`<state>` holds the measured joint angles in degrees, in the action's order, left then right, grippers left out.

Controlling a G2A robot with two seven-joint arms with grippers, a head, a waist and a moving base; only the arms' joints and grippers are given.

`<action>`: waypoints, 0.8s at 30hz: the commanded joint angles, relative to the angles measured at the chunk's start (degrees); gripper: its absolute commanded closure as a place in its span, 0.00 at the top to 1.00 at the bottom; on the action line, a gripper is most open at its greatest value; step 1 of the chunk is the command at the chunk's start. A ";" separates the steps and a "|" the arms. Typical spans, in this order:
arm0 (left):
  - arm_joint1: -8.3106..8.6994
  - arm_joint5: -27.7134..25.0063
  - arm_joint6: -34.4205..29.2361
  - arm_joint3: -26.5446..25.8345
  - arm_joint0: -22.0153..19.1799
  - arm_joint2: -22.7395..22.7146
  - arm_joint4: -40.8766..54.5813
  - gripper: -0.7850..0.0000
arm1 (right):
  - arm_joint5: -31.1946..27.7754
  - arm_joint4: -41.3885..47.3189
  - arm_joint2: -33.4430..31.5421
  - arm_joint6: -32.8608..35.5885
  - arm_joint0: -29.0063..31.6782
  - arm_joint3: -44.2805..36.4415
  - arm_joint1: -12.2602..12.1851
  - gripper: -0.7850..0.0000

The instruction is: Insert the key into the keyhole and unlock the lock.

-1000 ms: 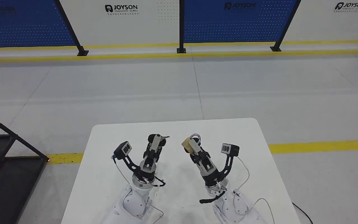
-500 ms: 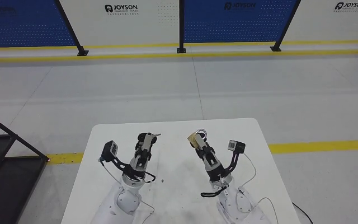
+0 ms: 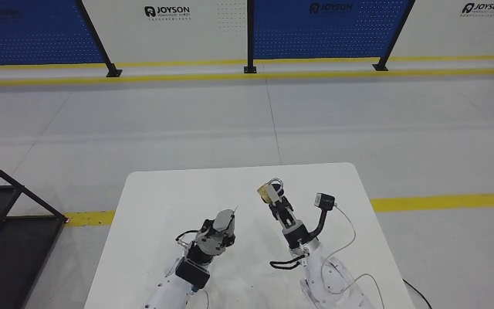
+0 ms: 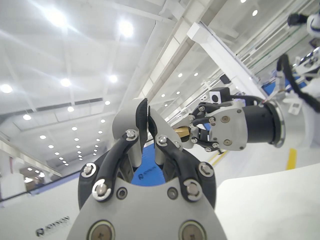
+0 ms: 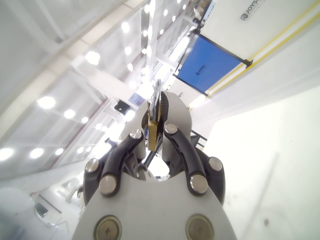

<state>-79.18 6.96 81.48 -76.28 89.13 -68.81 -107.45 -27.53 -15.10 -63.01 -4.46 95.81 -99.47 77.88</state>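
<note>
White counter [image 3: 154, 193], grey floor [image 3: 231, 116], blue and white panels [image 3: 324, 31] behind; lock and key both held off the surface.
Brass lock [image 5: 153, 128] with a silver shackle is clamped in the right pincer [image 5: 157, 106], above the counter's far middle. Left pincer [image 4: 148, 117] is pinched narrow on the thin key [image 3: 234, 210], whose tip pokes out, left of the lock and apart from it. Both arms angle up from the near edge.
</note>
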 commanded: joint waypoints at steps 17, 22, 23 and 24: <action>0.36 12.35 0.14 -0.88 -0.27 -0.33 -9.66 0.00 | 1.46 -0.04 0.29 0.01 -0.30 -0.20 0.08 0.00; 0.81 18.94 -3.08 -4.58 0.42 -1.52 -17.17 0.00 | 2.44 -0.07 0.57 0.13 -0.56 -0.21 0.14 0.00; 0.93 19.41 -3.56 -5.41 1.04 -1.63 -18.62 0.00 | 2.62 -0.08 0.56 0.23 -0.61 -0.26 0.14 0.00; 1.10 19.77 -3.92 -6.20 1.39 -2.03 -19.80 0.00 | 2.81 0.00 0.56 0.27 -0.63 -0.28 0.14 0.00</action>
<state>-78.21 26.36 77.89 -81.76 90.11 -70.55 -125.86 -24.86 -15.15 -62.44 -4.23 95.19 -99.72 78.02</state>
